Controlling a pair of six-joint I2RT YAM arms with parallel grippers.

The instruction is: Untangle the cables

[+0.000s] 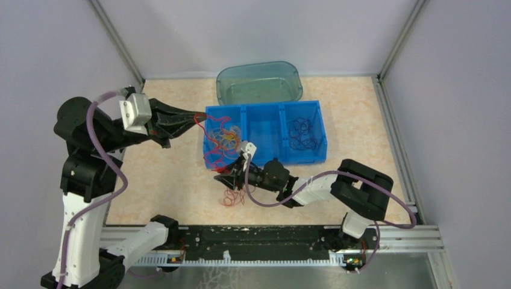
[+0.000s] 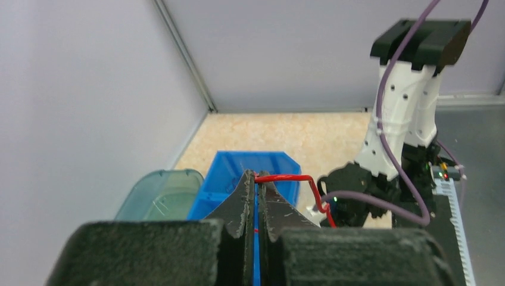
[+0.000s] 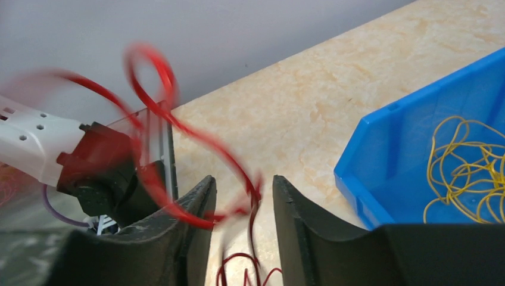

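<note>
Nearest the arm bases, a few red loops (image 1: 231, 196) were seen lying on the table (image 1: 361, 120), just in front of the blue bin (image 1: 301, 156); directly over them the right gripper (image 1: 231, 174) was found released, its jaws parted, with a blurred red cable (image 3: 156, 71) passing loosely through the gap and gripped by nothing there. Beyond, in the bin's left compartment, a yellow-orange clump (image 1: 224, 139) with red strands mixed in was lodged; the middle compartment appeared bare; dark cables (image 1: 303, 133) were gathered in the right one. At the bin's far left corner the left gripper (image 1: 196, 116) was clenched on the red cable, which was led from its tips down towards the right arm. Farthest back, a teal container (image 1: 259, 84) was set against the bin.

The step in hand was judged to be the drawing of the red strand clear of the clump; it would be done best with a firm left pinch, a slow pull up and away from the bin, and the right jaws used as a guide near the loops; yellow strands lifted along with it should be taken as a sign of snagging.
</note>
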